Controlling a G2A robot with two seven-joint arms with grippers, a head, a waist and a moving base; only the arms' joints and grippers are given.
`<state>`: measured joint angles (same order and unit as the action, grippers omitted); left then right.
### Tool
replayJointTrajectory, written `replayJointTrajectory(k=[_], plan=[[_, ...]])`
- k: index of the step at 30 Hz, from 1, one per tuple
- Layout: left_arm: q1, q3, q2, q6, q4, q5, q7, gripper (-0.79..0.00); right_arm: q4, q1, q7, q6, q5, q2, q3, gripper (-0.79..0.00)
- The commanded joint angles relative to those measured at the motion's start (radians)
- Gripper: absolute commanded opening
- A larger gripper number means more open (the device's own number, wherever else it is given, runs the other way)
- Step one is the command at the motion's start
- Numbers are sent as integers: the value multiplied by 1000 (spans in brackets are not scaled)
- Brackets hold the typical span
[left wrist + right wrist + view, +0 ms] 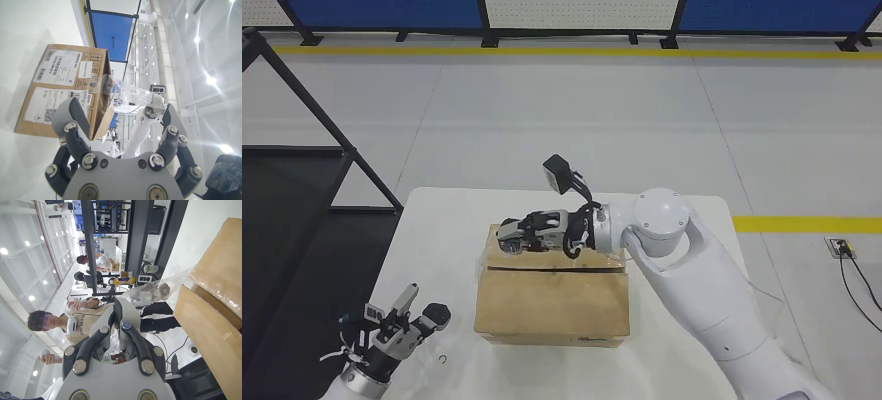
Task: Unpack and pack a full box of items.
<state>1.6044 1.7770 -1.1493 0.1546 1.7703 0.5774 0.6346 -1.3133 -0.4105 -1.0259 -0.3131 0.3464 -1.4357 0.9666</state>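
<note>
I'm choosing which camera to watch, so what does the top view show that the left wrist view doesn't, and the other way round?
Top view: the right hand at the far flap of the cardboard box, seen from above. Left wrist view: the labels on the box's side, and a clear strip of tape by its flap. Both: the box, the open left hand apart from it, and the right arm.

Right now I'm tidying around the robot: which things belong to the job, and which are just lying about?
Job: box; clear tape, pinched in the right gripper; left gripper, open, apart from the box.
Lying about: small ring on the table; floor socket; black frame beside the table.
</note>
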Motion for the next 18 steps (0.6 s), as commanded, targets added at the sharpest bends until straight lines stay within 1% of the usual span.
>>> replayJointTrajectory(k=[1, 18], plan=[[-3, -5, 0, -3, -2, -5, -2, 0, -13, -12, -1, 4, -1, 4, 10, -785], [-21, -33, 1, -23, 3, -40, -5, 0, -74, -79, -27, -35, -40, 40, 72, -785]])
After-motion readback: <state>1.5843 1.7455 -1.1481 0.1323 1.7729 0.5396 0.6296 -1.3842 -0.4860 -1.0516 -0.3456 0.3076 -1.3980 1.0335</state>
